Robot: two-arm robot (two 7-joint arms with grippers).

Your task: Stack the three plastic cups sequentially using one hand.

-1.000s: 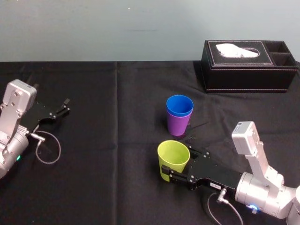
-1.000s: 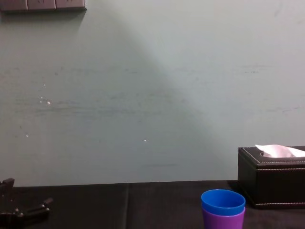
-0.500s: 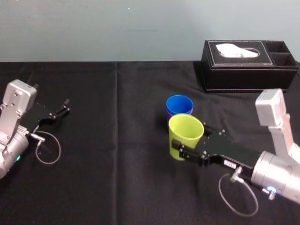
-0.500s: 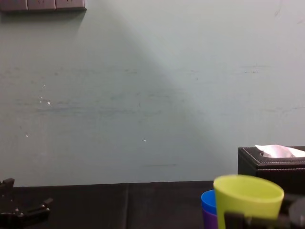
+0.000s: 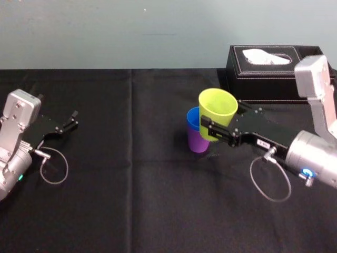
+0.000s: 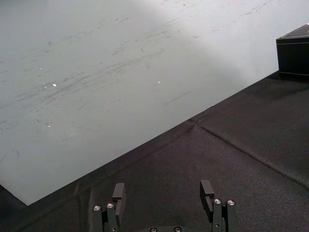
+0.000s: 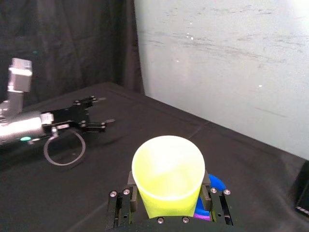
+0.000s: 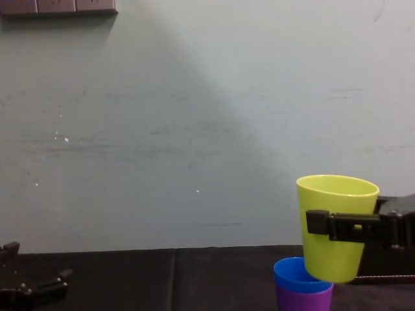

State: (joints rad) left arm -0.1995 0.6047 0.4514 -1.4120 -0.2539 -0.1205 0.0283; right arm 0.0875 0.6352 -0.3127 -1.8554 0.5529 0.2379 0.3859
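Yellow-green plastic cup (image 5: 217,108), clamped in my right gripper (image 5: 215,128), hangs just over the blue plastic cup (image 5: 192,120) inside the purple plastic cup (image 5: 197,142). I should centre it over the blue rim, then lower slowly. My left gripper (image 5: 70,120) idles far left, fingers apart

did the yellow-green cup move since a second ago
Yes. The right gripper has raised the yellow-green cup and carried it toward the tissue box; it now hangs just above the blue cup.
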